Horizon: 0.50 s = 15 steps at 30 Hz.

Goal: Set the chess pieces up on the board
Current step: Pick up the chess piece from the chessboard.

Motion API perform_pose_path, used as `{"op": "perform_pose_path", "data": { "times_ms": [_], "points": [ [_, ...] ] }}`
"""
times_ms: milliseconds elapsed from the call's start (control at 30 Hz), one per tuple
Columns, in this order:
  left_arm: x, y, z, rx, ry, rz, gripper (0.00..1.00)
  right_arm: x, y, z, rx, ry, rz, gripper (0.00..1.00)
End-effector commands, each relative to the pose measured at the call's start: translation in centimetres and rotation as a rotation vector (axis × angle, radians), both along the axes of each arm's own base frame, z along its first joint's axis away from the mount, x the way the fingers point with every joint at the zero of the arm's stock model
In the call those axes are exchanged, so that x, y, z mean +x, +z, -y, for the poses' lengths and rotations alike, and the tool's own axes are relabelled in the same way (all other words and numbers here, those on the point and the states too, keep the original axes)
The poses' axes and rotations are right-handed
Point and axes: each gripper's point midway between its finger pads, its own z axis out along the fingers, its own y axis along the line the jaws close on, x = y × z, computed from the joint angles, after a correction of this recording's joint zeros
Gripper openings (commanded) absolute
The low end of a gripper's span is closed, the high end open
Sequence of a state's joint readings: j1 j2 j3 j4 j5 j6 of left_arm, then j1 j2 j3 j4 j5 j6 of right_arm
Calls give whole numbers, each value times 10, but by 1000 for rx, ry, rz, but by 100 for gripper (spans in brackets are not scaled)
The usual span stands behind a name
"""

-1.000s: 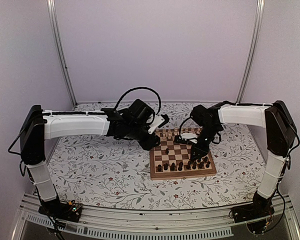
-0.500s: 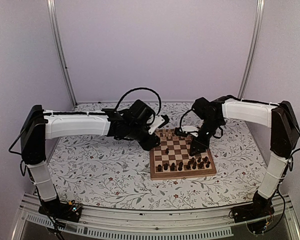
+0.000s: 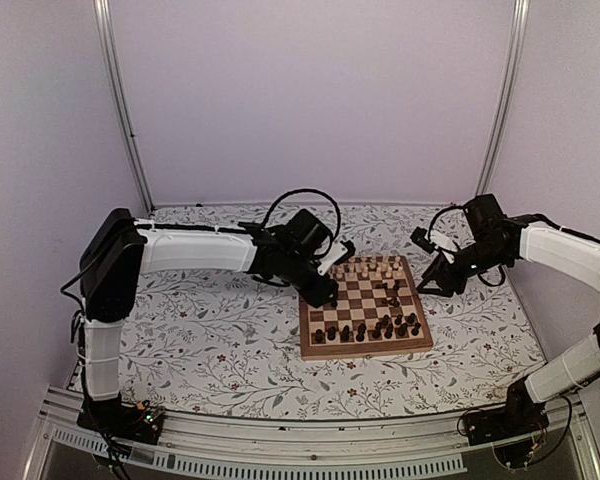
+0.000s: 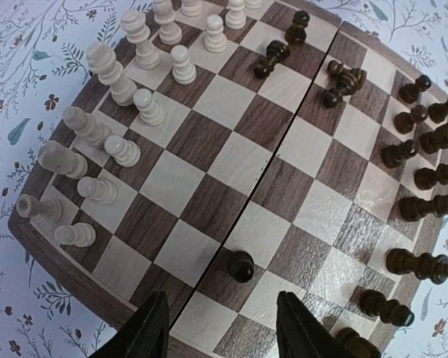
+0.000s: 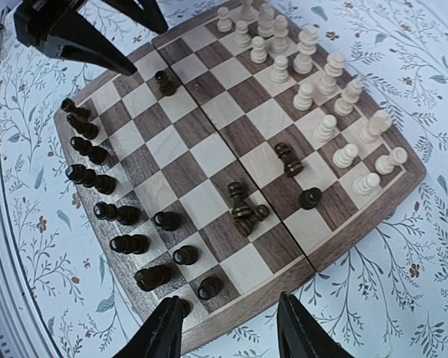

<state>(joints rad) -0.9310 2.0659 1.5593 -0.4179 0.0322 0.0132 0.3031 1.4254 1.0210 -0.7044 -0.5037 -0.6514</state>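
Note:
The board [image 3: 365, 349] lies at the middle right of the table. Pale chess pieces [image 3: 370, 268] line its far rows and dark ones [image 3: 365, 330] its near rows. My left gripper [image 3: 330, 292] hangs open over the board's left edge. In the left wrist view a lone dark pawn [image 4: 240, 265] stands just ahead of its open, empty jaws [image 4: 224, 335]. My right gripper [image 3: 428, 283] hovers off the board's right edge, open and empty [image 5: 228, 335]. Two dark pieces [image 5: 244, 210] lie toppled together mid-board, and another dark piece [image 5: 287, 159] lies and a pawn [image 5: 310, 198] stands beyond them.
A floral cloth [image 3: 210, 340] covers the table around the board. Pale lavender walls with metal rails [image 3: 120, 110] close in the back and sides. My left fingers [image 5: 67, 33] show at the top left of the right wrist view, near a dark pawn [image 5: 164, 82].
My right gripper rose off the dark rows, opened and drew back past the board's right edge. The left arm swung so that its gripper shifted slightly over the board's left edge.

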Motion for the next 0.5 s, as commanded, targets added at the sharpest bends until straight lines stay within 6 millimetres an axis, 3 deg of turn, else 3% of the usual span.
{"op": "perform_pose_path", "data": {
  "times_ms": [0,167,367,467],
  "points": [
    [11,-1,9,-17,31,-11,52,12,20,3,122,-39,125,46],
    [10,-19,18,1,12,-62,47,13,18,9,114,-56,134,47],
    [10,-24,13,25,21,-54,42,15,10,10,99,-58,116,47],
    [12,-26,11,39,21,-48,34,15,8,10,97,-58,113,47]
  ]
}}
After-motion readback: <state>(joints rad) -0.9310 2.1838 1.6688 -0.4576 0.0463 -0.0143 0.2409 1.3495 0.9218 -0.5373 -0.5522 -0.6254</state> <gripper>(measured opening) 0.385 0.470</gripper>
